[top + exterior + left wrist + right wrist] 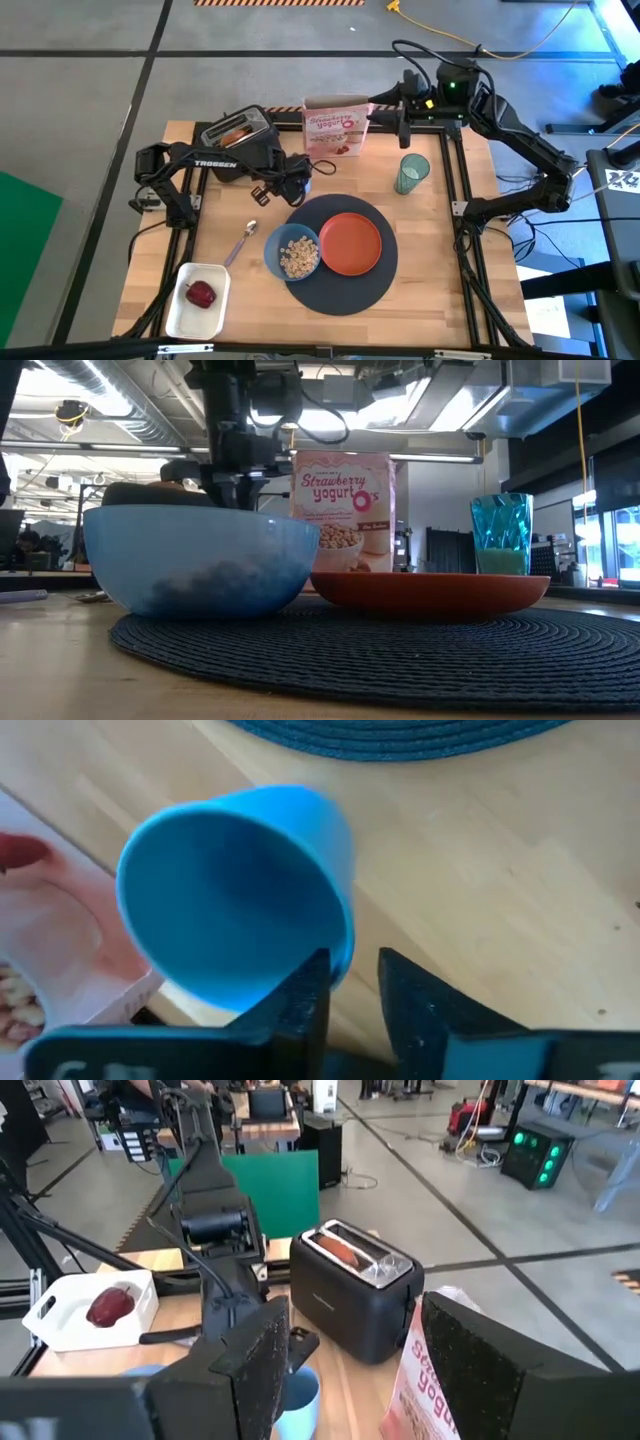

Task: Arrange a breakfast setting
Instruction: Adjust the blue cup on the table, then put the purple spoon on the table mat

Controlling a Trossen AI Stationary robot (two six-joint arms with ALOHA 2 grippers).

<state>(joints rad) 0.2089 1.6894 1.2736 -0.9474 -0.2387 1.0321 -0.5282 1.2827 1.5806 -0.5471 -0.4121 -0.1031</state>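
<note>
One white tray (180, 310) at the near-left corner of the tabletop (230, 330), holding one red apple (201, 294). One metal spoon (241, 240) lies just left of the mat, apart from the tray. One black toaster (238, 135) at the far-left edge, toast (236, 129) visible in its slots.

Left arm reaches from the left edge across toward the tabletop's middle, in front of the toaster. Left gripper (350, 985): jaws slightly open around the rim of one small blue cup (240, 895), which stands upright with its mouth facing the wrist camera.

One large round dark-grey mat (350, 290) in the near-centre. On it: one blue bowl (293, 253) with cereal (299, 257), on the mat's left part, and one orange plate (350, 243) just right of the bowl, rims close or touching; cannot tell which.

One cereal box (336, 127) stands at the far edge, centre. One translucent green cup (411, 173) stands upright off the mat, between the box and the right edge.

Right arm folds in from the right edge to the far edge. Right gripper (350, 1360) hangs above the cereal box; jaws open, holding nothing.
</note>
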